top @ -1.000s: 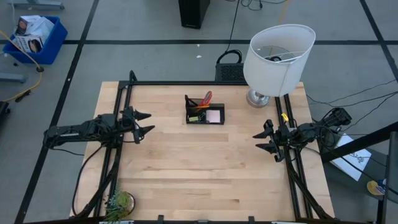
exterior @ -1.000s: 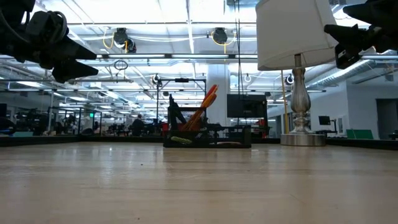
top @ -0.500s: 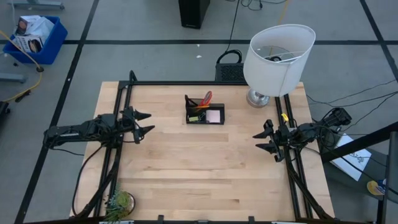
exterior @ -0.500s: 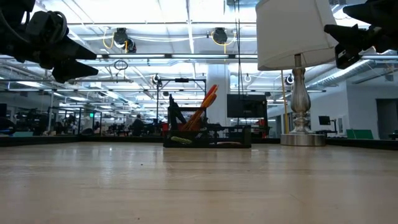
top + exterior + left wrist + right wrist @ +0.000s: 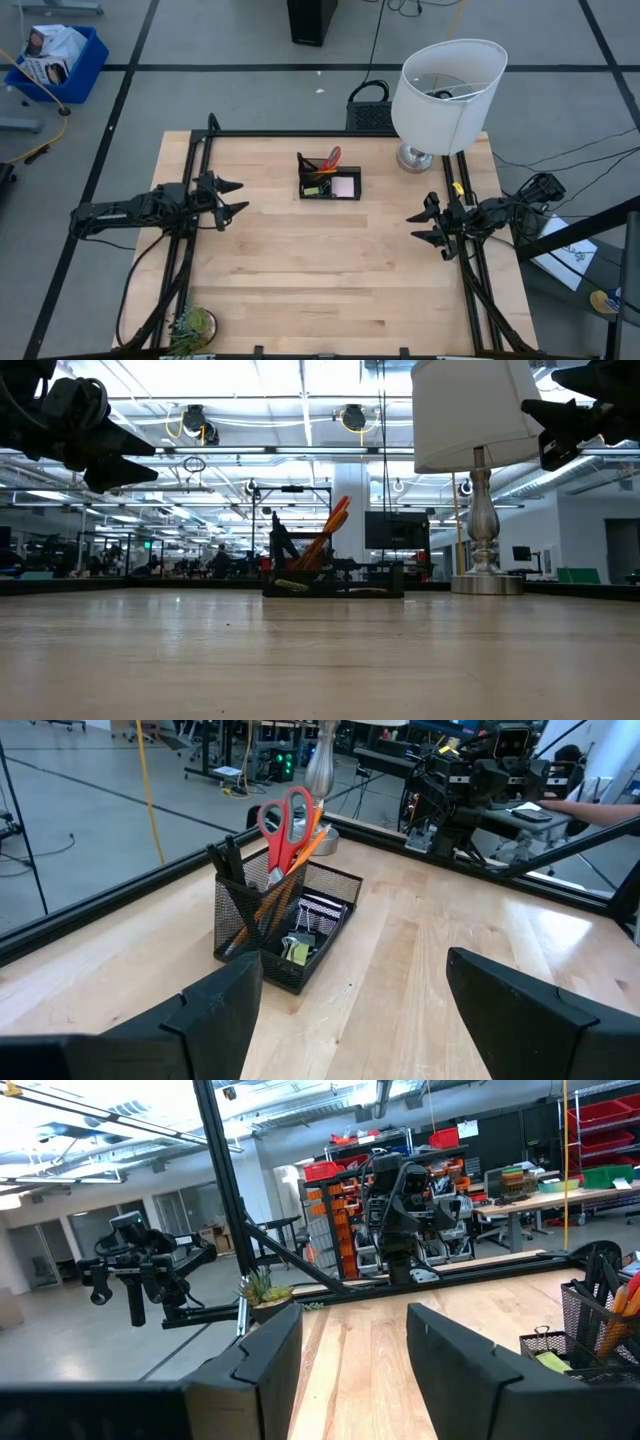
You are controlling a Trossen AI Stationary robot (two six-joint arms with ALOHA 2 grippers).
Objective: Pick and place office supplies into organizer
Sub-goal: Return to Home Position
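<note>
Ideally, left gripper (image 5: pixel 233 200) at the table's (image 5: pixel 330 285) left edge and right gripper (image 5: pixel 424 227) at its right edge, both open and empty, should retract level, clear of the mesh organizer (image 5: pixel 329 181).

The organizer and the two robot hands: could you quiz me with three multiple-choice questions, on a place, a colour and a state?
1. Where does the organizer stand?
A) On the floor
B) On a chair
C) On the table, near the lamp

2. What colour are the handles of the scissors in it?
A) Blue
B) Red
C) Green

3. How are the left hand and right hand?
A) Both open, holding nothing
B) Both shut tight
C) One carrying the scissors

Answers:
1 C: the high view shows it on the wood near the lamp's base.
2 B: red loops stick out of the cup in the left wrist view.
3 A: each wrist view shows a spread, empty hand.
</note>
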